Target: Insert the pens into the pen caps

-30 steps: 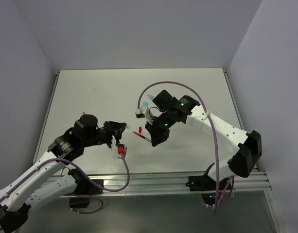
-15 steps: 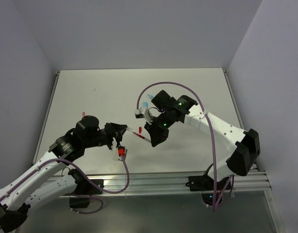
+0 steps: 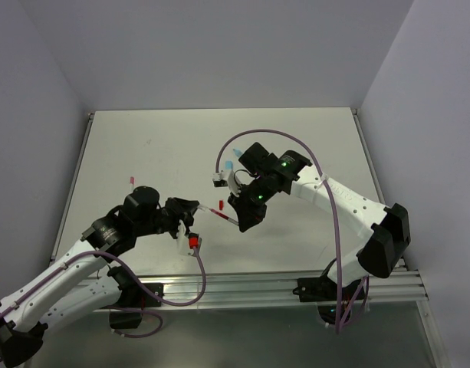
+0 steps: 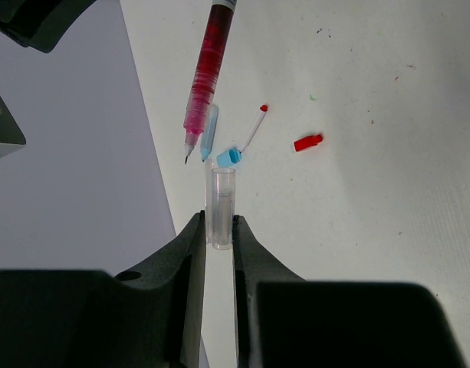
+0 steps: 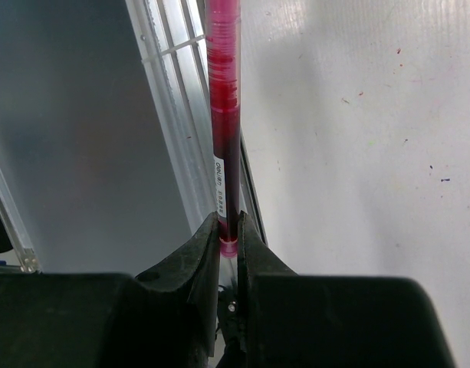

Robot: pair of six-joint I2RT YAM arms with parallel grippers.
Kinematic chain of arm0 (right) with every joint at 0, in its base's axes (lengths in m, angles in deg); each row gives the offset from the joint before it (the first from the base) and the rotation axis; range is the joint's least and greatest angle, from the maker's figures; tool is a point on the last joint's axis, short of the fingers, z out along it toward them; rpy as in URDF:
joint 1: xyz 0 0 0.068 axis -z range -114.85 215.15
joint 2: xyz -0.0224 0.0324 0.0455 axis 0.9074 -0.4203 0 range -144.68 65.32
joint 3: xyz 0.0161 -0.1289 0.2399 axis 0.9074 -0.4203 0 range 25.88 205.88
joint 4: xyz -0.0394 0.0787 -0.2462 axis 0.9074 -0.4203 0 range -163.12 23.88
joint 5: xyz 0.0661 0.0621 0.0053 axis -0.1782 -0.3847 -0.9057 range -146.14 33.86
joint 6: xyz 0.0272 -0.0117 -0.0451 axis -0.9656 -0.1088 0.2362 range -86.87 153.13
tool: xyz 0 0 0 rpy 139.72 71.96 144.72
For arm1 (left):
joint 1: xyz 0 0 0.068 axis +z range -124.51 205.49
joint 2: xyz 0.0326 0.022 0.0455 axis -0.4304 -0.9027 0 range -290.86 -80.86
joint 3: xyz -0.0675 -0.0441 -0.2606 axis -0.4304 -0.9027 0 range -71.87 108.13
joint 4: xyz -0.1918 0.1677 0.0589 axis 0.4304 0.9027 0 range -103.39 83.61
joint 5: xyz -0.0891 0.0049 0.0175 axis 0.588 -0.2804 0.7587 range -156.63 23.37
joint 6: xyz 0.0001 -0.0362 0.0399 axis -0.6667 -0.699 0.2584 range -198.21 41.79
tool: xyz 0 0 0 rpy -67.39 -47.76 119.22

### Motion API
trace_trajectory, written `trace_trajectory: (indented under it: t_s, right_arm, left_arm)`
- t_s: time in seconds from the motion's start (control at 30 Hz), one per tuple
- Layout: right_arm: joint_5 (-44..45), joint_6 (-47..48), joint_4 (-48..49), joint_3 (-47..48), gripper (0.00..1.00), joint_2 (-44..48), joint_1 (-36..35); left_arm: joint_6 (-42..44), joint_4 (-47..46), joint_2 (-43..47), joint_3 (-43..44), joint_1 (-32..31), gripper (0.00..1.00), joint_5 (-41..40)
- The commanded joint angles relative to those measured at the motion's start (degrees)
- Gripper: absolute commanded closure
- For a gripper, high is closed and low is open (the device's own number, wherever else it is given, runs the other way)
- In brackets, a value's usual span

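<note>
Here, left gripper [image 4: 218, 224] clenched on a clear cap [image 4: 221, 190], right gripper [image 5: 228, 225] clamped on a red pen [image 5: 221, 100], pen tip just outside the cap's mouth at 11 o'clock, blue cap [image 4: 229, 158] and red cap [image 4: 308, 142] lying on the table [image 4: 388, 215] beyond.

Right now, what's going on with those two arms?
Left gripper shut on clear cap. Right gripper shut on red pen. Pen tip beside cap mouth, not in. Nothing between them.

Left tool [image 4: 218, 224] on the left, right tool [image 5: 228, 228] on the right, pen [image 3: 219, 212] reaching across between them, tip just beside the held cap [image 4: 221, 199]. The spare cap [image 3: 133, 179] lies on the table [image 3: 296, 130], near the middle.
</note>
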Motion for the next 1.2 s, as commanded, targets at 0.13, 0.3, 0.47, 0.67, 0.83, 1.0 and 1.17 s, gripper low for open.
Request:
trace_trajectory:
  t_s: [0.13, 0.3, 0.47, 0.67, 0.83, 1.0, 1.17]
  right_arm:
    - [-0.31, -0.39, 0.1, 0.85, 1.0, 0.39, -0.36]
    - [-0.23, -0.48, 0.1, 0.41, 1.0, 0.75, -0.36]
    - [-0.14, -0.48, 0.01, 0.67, 1.0, 0.48, -0.45]
    - [0.48, -0.57, 0.1, 0.23, 1.0, 0.66, -0.36]
    - [0.48, -0.75, 0.1, 0.49, 1.0, 0.75, -0.36]
    - [0.21, -0.75, 0.01, 0.58, 1.0, 0.84, -0.45]
    - [0.12, -0.75, 0.01, -0.12, 1.0, 1.28, -0.36]
  left_arm:
    - [-2.98, -2.08, 0.42, 1.9, -0.22, 1.0, 0.79]
    - [-4.92, -2.52, 0.51, 2.6, 0.31, 1.0, 1.5]
    - [-6.59, -2.61, 0.33, 4.1, 0.48, 1.0, 2.55]
    - [-6.16, -1.65, 0.33, 5.24, 0.57, 1.0, 3.69]
    - [-4.83, -0.33, 0.33, 5.59, 0.57, 1.0, 5.01]
    - [-3.6, -0.06, 0.16, 5.07, 0.57, 1.0, 4.14]
    - [-3.86, -0.94, 0.24, 3.84, 0.57, 1.0, 2.55]
